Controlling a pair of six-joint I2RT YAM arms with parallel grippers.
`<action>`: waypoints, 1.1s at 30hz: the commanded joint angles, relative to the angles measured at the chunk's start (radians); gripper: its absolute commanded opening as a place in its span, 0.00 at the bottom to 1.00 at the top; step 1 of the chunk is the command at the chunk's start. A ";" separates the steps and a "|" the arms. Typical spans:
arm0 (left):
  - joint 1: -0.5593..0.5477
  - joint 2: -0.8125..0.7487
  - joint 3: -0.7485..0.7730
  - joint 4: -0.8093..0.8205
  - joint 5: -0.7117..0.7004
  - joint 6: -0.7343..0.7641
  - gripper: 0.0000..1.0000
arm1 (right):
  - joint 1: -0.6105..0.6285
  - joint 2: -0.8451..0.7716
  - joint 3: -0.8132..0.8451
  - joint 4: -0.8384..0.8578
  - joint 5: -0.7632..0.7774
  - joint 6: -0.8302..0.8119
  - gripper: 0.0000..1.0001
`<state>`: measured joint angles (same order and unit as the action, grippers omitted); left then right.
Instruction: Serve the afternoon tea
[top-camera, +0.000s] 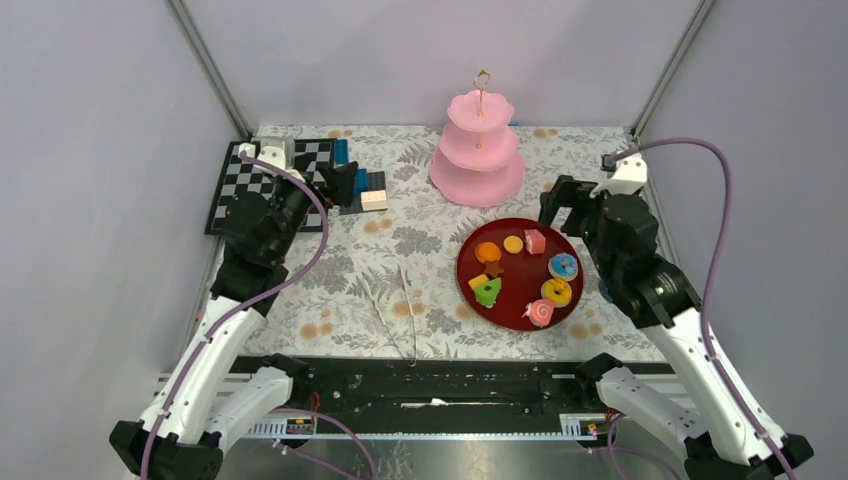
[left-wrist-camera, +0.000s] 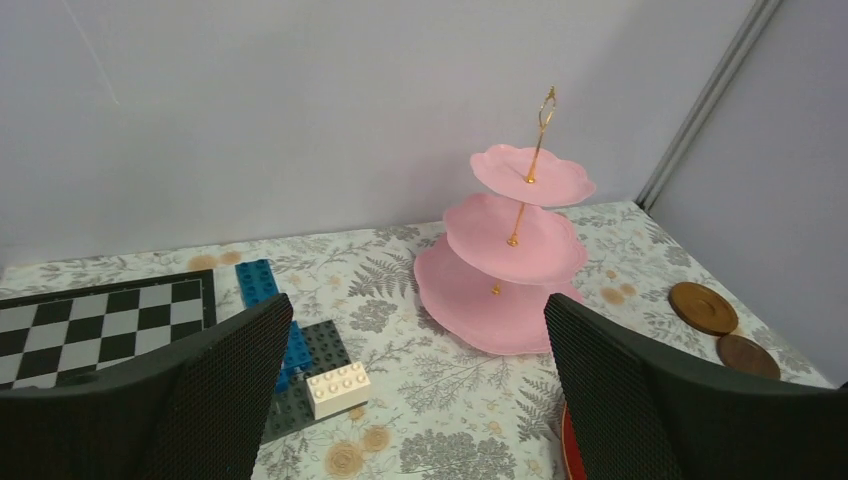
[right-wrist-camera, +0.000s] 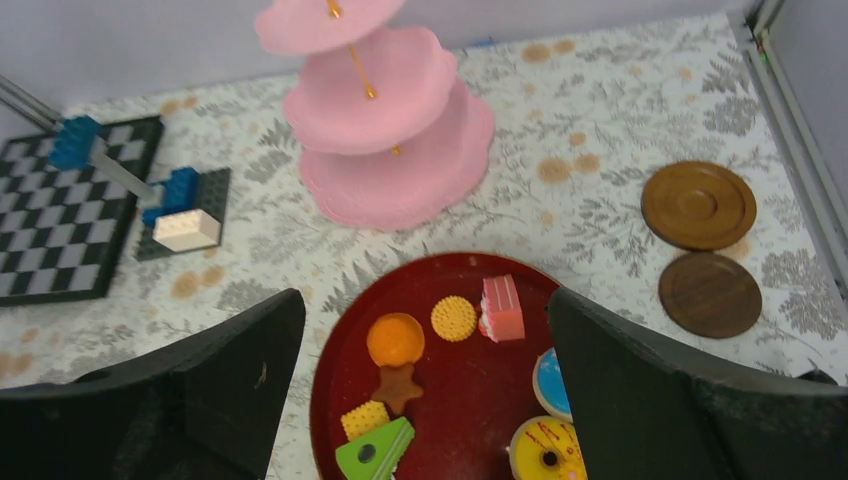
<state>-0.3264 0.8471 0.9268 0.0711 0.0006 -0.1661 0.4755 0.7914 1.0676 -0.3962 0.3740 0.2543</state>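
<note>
Pink plastic: we count one three-tier stand (top-camera: 478, 150), upright at the upper centre of the top view. Its scalloped tiers narrow upward on a gold-coloured rod with a loop at the top.

We count nine sweets, all lying on one dark red tray (top-camera: 512, 318) just right of centre, below the stand and apart from it:
- one orange round piece (top-camera: 487, 251)
- one round yellow biscuit (top-camera: 513, 244)
- one pink cake piece (top-camera: 535, 241)
- one brown star (top-camera: 493, 268)
- one square yellow biscuit (top-camera: 478, 281)
- one green wedge (top-camera: 488, 292)
- one blue donut (top-camera: 563, 266)
- one yellow donut (top-camera: 556, 291)
- one pink swirl (top-camera: 541, 313)

We count two brown saucers (right-wrist-camera: 698, 204), round, flat on the cloth at the right edge of the right wrist view. They lie one above the other, just beside each other.

Other items:
- one checkerboard (top-camera: 240, 180) at upper left
- one cluster of building blocks (top-camera: 365, 190) just right of the checkerboard
- one pair of white tongs (top-camera: 392, 305) at lower centre

The left gripper (top-camera: 343, 185) hangs over the blocks with its jaws spread wide and nothing between them. The right gripper (top-camera: 560, 205) is at the tray's upper right edge, its jaws equally wide apart and holding nothing.
</note>
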 joint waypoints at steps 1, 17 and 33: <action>-0.003 0.008 0.021 0.067 0.092 -0.039 0.99 | -0.003 0.030 -0.016 -0.014 0.082 0.043 0.98; -0.014 0.020 0.027 0.060 0.100 -0.047 0.99 | -0.001 0.160 -0.180 0.155 -0.510 0.280 0.98; -0.020 0.029 0.026 0.060 0.099 -0.053 0.99 | 0.662 0.496 -0.232 0.271 -0.006 0.285 0.98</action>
<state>-0.3428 0.8711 0.9268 0.0780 0.0765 -0.2089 1.0065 1.2373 0.8452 -0.1894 0.0784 0.5388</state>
